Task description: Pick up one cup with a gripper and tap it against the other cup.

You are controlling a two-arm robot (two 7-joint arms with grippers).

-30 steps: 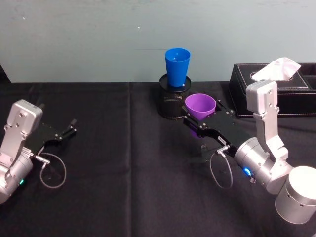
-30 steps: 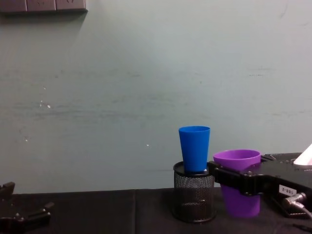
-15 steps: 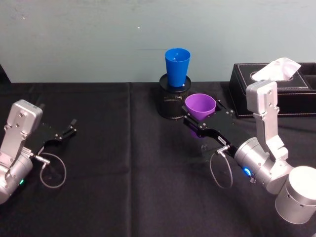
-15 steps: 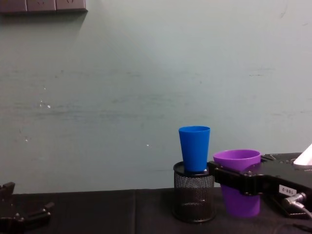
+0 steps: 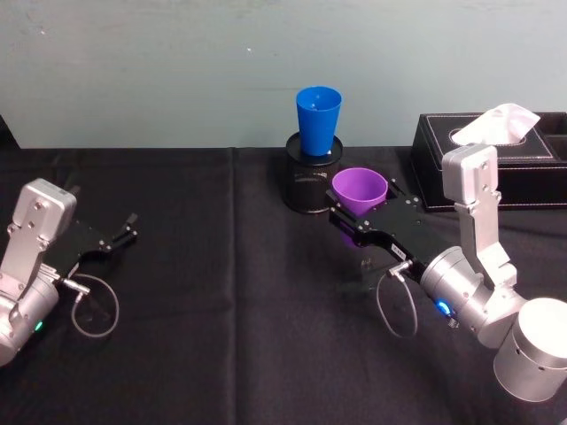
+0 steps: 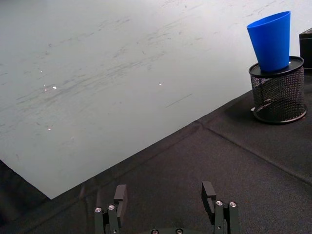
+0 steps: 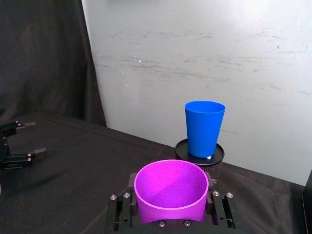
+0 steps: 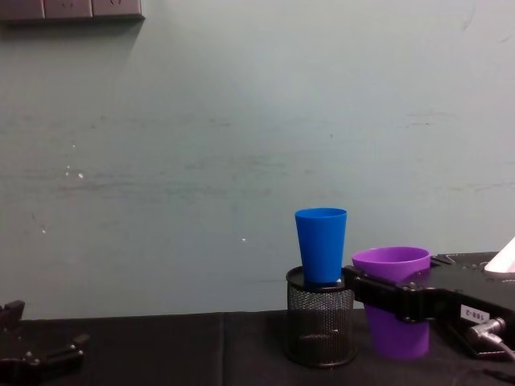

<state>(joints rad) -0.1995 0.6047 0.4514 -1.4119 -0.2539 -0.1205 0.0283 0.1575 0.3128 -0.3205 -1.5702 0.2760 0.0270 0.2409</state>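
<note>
Standing upright, rim up: purple cup

**One label, none of it legible**

A small white label is carried on the side of the right claw. Dark characters are printed on it, but they cannot be made out. No other writing can be read.

A table draped in black cloth is seen against a pale wall. A round black wire-mesh holder is set upside down on it near the back edge. A black, white-stitched rectangular tissue box is placed further right, apart from the holder.
</note>
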